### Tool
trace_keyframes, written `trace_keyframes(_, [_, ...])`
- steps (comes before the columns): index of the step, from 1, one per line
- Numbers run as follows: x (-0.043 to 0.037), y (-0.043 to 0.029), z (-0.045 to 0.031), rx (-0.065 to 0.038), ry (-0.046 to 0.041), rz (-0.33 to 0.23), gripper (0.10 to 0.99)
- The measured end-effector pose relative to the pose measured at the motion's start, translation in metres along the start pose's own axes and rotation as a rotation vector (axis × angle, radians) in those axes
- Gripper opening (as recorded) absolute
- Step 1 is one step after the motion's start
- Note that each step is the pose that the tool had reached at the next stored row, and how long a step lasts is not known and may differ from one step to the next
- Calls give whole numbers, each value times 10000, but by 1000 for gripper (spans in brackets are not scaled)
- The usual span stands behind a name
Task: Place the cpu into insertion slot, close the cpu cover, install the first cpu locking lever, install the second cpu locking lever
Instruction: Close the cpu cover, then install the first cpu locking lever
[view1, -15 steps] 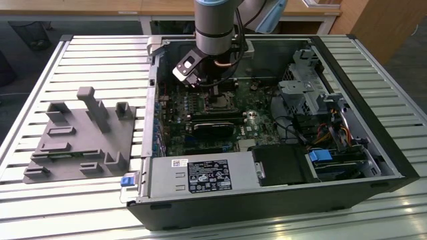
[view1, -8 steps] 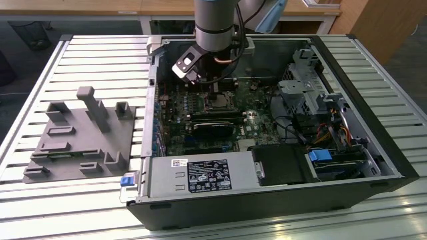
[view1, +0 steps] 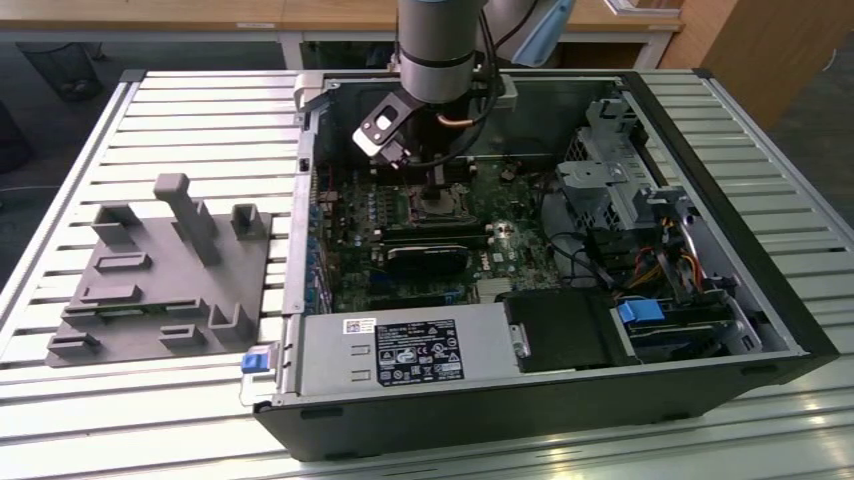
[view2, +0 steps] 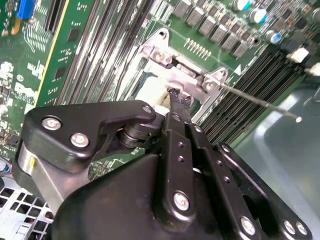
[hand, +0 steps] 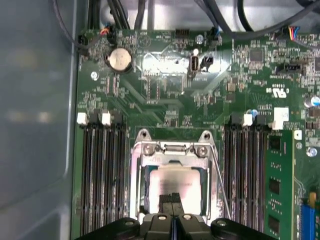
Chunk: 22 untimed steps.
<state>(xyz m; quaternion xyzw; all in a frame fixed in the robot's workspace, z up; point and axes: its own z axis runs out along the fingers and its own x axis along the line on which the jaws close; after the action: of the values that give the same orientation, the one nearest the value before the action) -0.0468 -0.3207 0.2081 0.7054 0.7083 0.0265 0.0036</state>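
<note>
Exterior view, starting at 9 o'clock: a grey moulded fixture (view1: 160, 265) sits on the slatted surface (view1: 80, 420), well apart from the work. Moving across, you reach the open computer case (view1: 787, 330). At its 12 o'clock the arm (view1: 438, 50) reaches down over the insertion slot (view1: 434, 207), which lies at 12 o'clock of a black block (view1: 427, 262) on the green board.

In the first wrist view the socket sits between two banks of memory slots (hand: 102, 175). The cpu (hand: 175, 181) already lies in the slot, silver top up. The cpu cover (hand: 138, 185) frames it and looks lowered, though you cannot tell whether it lies fully flat. The claw (hand: 172, 199) has its fingers pressed together with nothing between them. Its tip is over the chip's near edge, either touching or just above it. Just beside the cover runs a thin wire locking lever (hand: 220, 182), and in the second wrist view it juts out free of the board, not latched.

As I judge it, placing is done and you are at the end of closing the cover, with no lever yet latched. The next move calls for a push with the closed tip, not a grasp. It must catch that thin wire squarely and keep it from slipping off onto the board while the cover stays down.
</note>
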Motion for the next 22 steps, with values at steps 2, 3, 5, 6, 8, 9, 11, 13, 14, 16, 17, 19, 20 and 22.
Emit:
trace_keyframes(2, [0, 30, 1, 0, 1, 0, 106])
trace_keyframes(3, [0, 46, 2, 0, 0, 0, 106])
trace_keyframes(5, [-1, 62, 3, 0, 1, -1, 106])
trace_keyframes(6, [0, 69, 3, -1, 1, 0, 106])
trace_keyframes(8, [0, 88, 4, 0, 1, 0, 106])
trace_keyframes(9, [-1, 95, 4, 0, 1, -1, 106])
trace_keyframes(11, [-1, 111, 5, 1, 1, 0, 106])
trace_keyframes(13, [0, 112, 5, 1, 1, 2, 106])
trace_keyframes(14, [0, 112, 5, 0, 1, 1, 106])
trace_keyframes(16, [0, 113, -8, 1, 0, 0, 106])
trace_keyframes(17, [0, 113, -15, 1, 0, 0, 106])
trace_keyframes(19, [1, 114, -26, 0, 1, 0, 106])
trace_keyframes(20, [1, 114, -29, 0, 2, 0, 106])
trace_keyframes(22, [1, 114, -32, -2, 3, 0, 106])
